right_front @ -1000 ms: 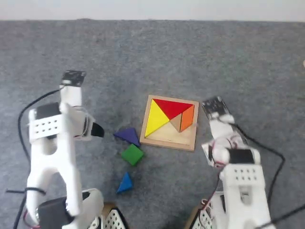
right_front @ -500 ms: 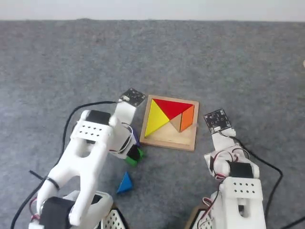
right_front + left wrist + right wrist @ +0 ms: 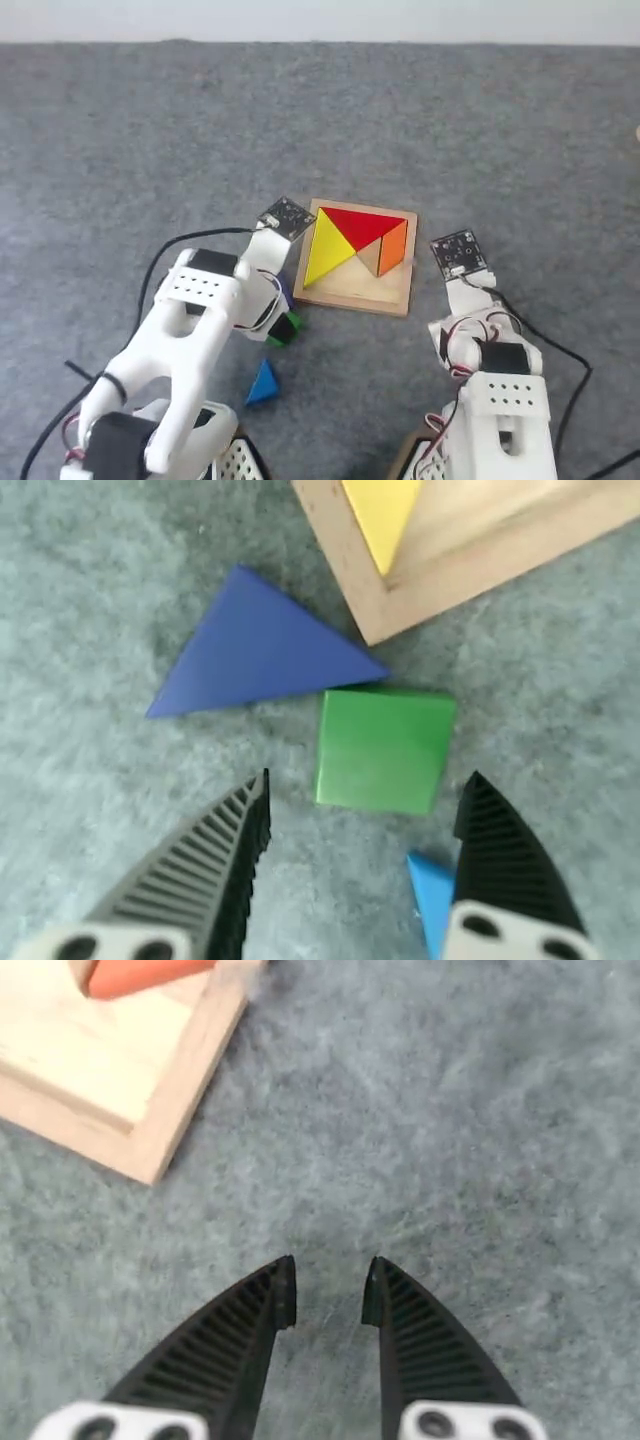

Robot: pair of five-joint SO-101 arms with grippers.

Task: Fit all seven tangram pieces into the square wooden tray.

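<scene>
Left hand (image 3: 368, 780) spread wide above green square wooden block (image 3: 383, 748), lower left of centre, high view. Pick-up step; next: descend, straddle, close.

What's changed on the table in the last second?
The left gripper swung in from the left and now hangs open over the green square, gripping nothing. The right gripper drew back a little from the tray. Everything else stayed put.

green square (image 3: 383, 748) crowded by purple triangle (image 3: 262, 650), tray (image 3: 372, 620)
</scene>
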